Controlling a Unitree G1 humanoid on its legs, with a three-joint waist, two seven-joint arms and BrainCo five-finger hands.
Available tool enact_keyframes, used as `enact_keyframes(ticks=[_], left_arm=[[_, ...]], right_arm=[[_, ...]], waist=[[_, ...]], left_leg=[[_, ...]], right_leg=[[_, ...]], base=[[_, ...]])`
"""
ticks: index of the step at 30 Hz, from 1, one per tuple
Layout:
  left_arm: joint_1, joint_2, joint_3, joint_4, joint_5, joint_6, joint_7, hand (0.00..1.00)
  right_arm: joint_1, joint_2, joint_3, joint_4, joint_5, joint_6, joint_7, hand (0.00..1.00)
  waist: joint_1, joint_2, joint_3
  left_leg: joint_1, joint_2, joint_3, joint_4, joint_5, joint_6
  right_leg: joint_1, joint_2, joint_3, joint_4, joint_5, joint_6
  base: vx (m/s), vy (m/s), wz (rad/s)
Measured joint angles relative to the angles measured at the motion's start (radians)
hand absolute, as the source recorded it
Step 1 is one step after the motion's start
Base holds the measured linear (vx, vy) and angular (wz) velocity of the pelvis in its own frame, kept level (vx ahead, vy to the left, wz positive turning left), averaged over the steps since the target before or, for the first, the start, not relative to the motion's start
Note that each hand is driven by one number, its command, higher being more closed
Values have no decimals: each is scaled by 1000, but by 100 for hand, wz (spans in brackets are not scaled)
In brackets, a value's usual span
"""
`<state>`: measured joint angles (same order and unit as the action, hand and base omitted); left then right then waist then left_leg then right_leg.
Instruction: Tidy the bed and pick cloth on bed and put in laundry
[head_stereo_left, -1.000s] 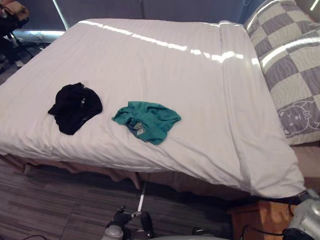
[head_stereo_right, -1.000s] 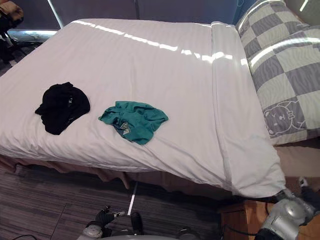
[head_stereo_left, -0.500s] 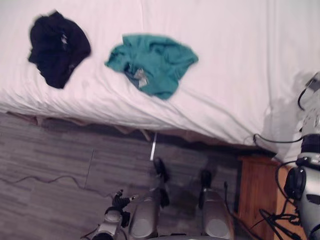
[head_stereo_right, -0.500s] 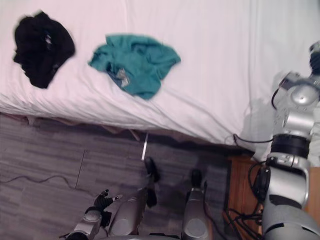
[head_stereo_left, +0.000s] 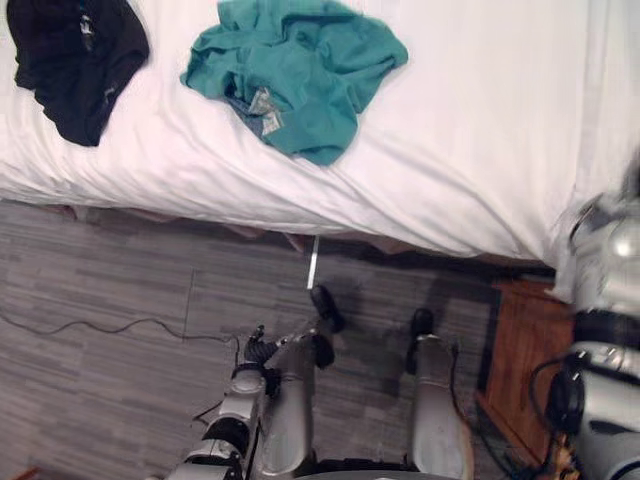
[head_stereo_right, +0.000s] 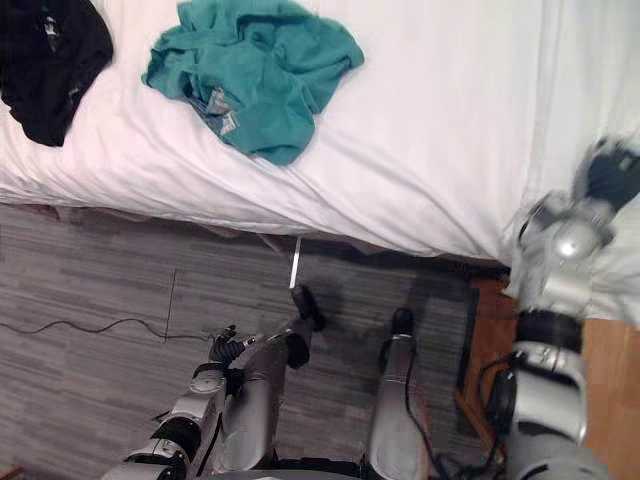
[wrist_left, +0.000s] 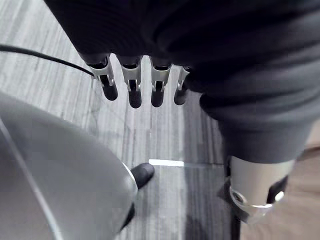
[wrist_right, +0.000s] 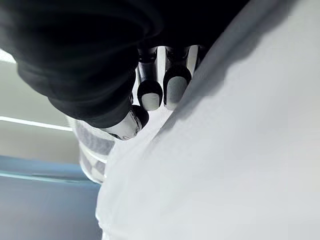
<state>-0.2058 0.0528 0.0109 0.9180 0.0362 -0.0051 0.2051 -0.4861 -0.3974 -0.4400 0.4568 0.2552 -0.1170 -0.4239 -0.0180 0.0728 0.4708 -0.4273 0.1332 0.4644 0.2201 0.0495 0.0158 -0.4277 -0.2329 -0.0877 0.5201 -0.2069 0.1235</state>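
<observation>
- The white-covered bed (head_stereo_left: 480, 150) stands over a grey plank floor (head_stereo_left: 100, 290). The head camera has tipped down in the last second, so the view shifted, not the clothes.
- The teal cloth (head_stereo_left: 295, 75) and the black cloth (head_stereo_left: 70, 60) lie unmoved near the bed's front edge.
- The right robot hand (head_stereo_right: 610, 172) has come down to the bed's corner, against the cover; I cannot tell whether it grips.
- The left robot hand (wrist_left: 134, 92) hangs released above the floor.
- Likely the bed gets tidied first; neither cloth is picked up yet.
</observation>
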Motion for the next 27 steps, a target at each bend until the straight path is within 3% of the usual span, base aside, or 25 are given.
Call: enact_keyframes(ticks=[2, 3, 6, 9, 13, 14, 17, 19, 20, 21, 23, 24, 26, 27], left_arm=[[29, 1, -5, -7, 10, -1, -1, 0], [59, 6, -7, -8, 17, 0, -1, 0], [126, 14, -11, -2, 28, 2, -5, 0], [159, 19, -20, 41, 57, 12, -11, 0], [170, 21, -15, 97, 99, 21, -32, 0], [171, 19, -4, 114, 111, 22, -33, 0], [167, 13, 34, 106, 113, 20, -49, 0], [167, 10, 57, 111, 108, 19, -51, 0], [167, 10, 88, 114, 93, 19, -51, 0], [168, 17, 119, 118, 87, 23, -51, 0], [164, 37, 121, 117, 84, 22, -51, 0], [164, 54, 121, 110, 83, 22, -51, 0], [162, 69, 122, 92, 81, 23, -52, 0], [158, 78, 120, 90, 81, 22, -51, 0]], right_arm=[[74, 50, -14, 42, -1, 0, 19, 100], [122, 83, -27, 91, -4, 1, 39, 0], [230, 157, -69, 196, -31, 4, 80, 0], [298, 204, -94, 322, -75, 27, 128, 0], [384, 258, -118, 486, -159, 113, 206, 0], [404, 274, -108, 543, -190, 145, 232, 0], [469, 317, -70, 631, -239, 190, 270, 0], [527, 315, -54, 640, -278, 207, 296, 0], [548, 319, -54, 640, -291, 207, 299, 0], [550, 318, -53, 633, -297, 206, 299, 0], [563, 318, -49, 629, -296, 206, 299, 0], [565, 323, -42, 629, -295, 207, 298, 0], [562, 324, -27, 627, -293, 204, 298, 0], [562, 321, -29, 627, -282, 202, 294, 0]], waist=[[-7, -26, -12], [-23, -47, -25], [-25, -84, -108], [-25, -98, -165], [-24, -94, -219], [-28, -84, -223], [-29, -63, -216], [-29, -51, -213], [-30, -49, -214], [-31, -49, -215], [-42, -50, -215], [-58, -56, -218], [-58, -72, -224], [-51, -73, -227]], left_leg=[[82, -18, -17, -45, 13, -18], [143, -34, -41, -82, 23, -28], [236, -68, -56, -195, 63, -36], [347, -91, -60, -317, 117, -35], [425, -98, -89, -316, 113, -39], [424, -91, -93, -272, 73, -49], [256, -1, -106, 138, -70, -72], [209, 32, -92, 302, -85, -91], [208, 70, -68, 381, -149, -72], [200, 141, -53, 433, -208, -73], [176, 238, -103, 374, -218, -70], [133, 287, -193, 263, -201, -96], [82, 321, -331, 147, -179, -132], [75, 333, -436, 76, -171, -128]], right_leg=[[103, -5, -32, -49, 0, 0], [175, -10, -61, -91, -1, 0], [267, -10, -96, -166, -1, 6], [357, 8, -103, -237, 10, 12], [453, 9, -103, -289, 13, 17], [475, 7, -103, -298, 13, 17], [502, 4, -111, -294, 14, 18], [536, -20, -99, -294, 14, 24], [529, -36, -97, -299, 15, 27], [528, -51, -88, -305, 22, 44], [525, -68, -97, -321, 23, 56], [509, -85, -108, -314, 21, 86], [486, -125, -105, -314, 25, 125], [488, -159, -103, -319, 27, 132]], base=[[99, -39, 34], [123, -45, 40], [184, -54, 24], [207, -75, -8], [162, -97, -13], [100, -44, -10], [22, -19, -4], [-52, 97, -28], [-103, 187, -62], [-86, 187, -58], [35, 325, 0], [83, 416, 40], [138, 548, 28], [188, 664, 5]])
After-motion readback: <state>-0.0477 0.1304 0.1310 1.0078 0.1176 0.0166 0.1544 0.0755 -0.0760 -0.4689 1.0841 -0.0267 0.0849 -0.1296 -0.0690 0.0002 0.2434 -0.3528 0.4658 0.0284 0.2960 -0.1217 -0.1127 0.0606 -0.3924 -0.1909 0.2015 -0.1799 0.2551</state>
